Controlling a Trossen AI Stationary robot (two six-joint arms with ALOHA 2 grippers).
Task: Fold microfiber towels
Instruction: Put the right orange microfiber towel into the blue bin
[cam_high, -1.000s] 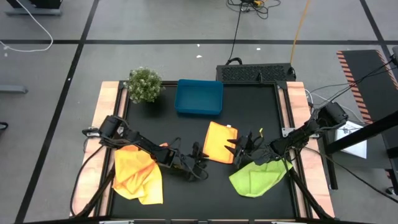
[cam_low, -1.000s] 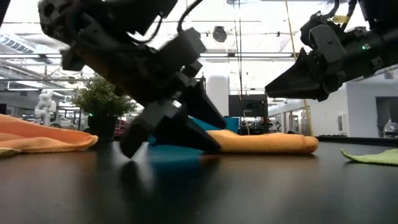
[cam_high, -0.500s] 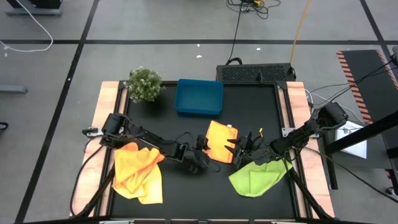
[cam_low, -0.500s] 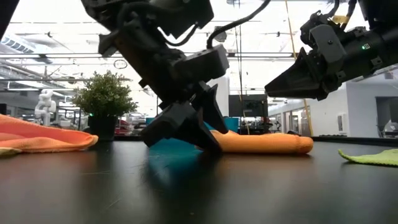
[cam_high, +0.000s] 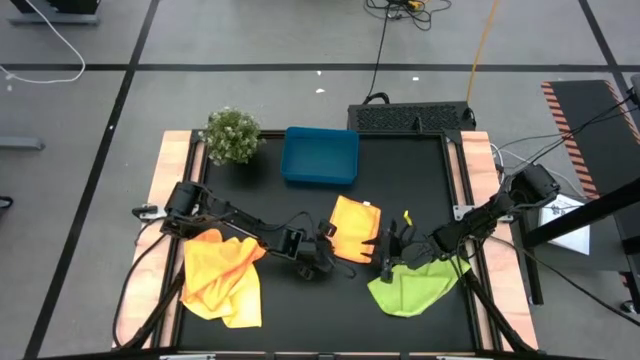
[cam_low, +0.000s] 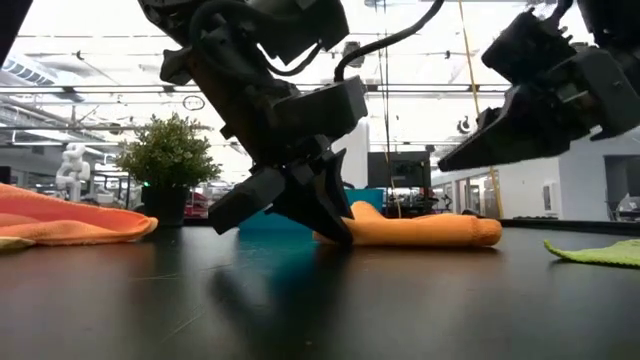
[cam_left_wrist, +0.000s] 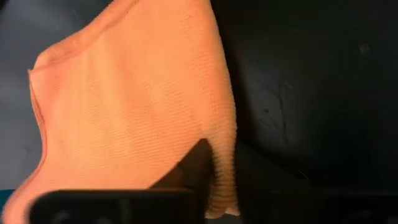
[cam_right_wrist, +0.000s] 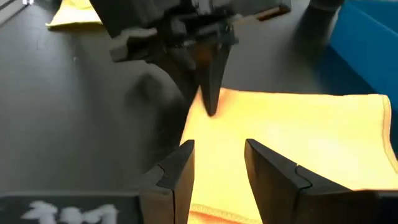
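A folded orange towel (cam_high: 355, 225) lies flat on the black table in the middle. My left gripper (cam_high: 328, 242) reaches in from the table's left and stands shut at the towel's near left corner. In the right wrist view it (cam_right_wrist: 210, 106) shows as a closed point on that corner. My right gripper (cam_high: 385, 252) is open and hovers above the towel's right near edge. Its two fingers (cam_right_wrist: 180, 171) stand apart over the cloth (cam_right_wrist: 298, 130) without touching it. A lime green towel (cam_high: 410, 285) lies under the right arm. A crumpled yellow and orange pile (cam_high: 222, 280) lies under the left arm. My left gripper has its shut fingertips on the orange towel's near left corner (cam_right_wrist: 202, 115), at the cloth's edge (cam_left_wrist: 225, 165). The fingers slant down from the table's left. One layer or several, I cannot tell. The towel lies flat on the table.
A blue tray (cam_high: 320, 157) stands at the far middle, and a small green plant (cam_high: 232, 135) at the far left. Wooden strips (cam_high: 170, 170) edge the table on both sides. Bare black table lies near the front edge in the middle.
My left gripper has gone toward the table's right and far edges to the orange towel's corner, tipped more steeply, and shut there. My right gripper has rolled on its wrist while staying in place. The towel has moved slightly to the left.
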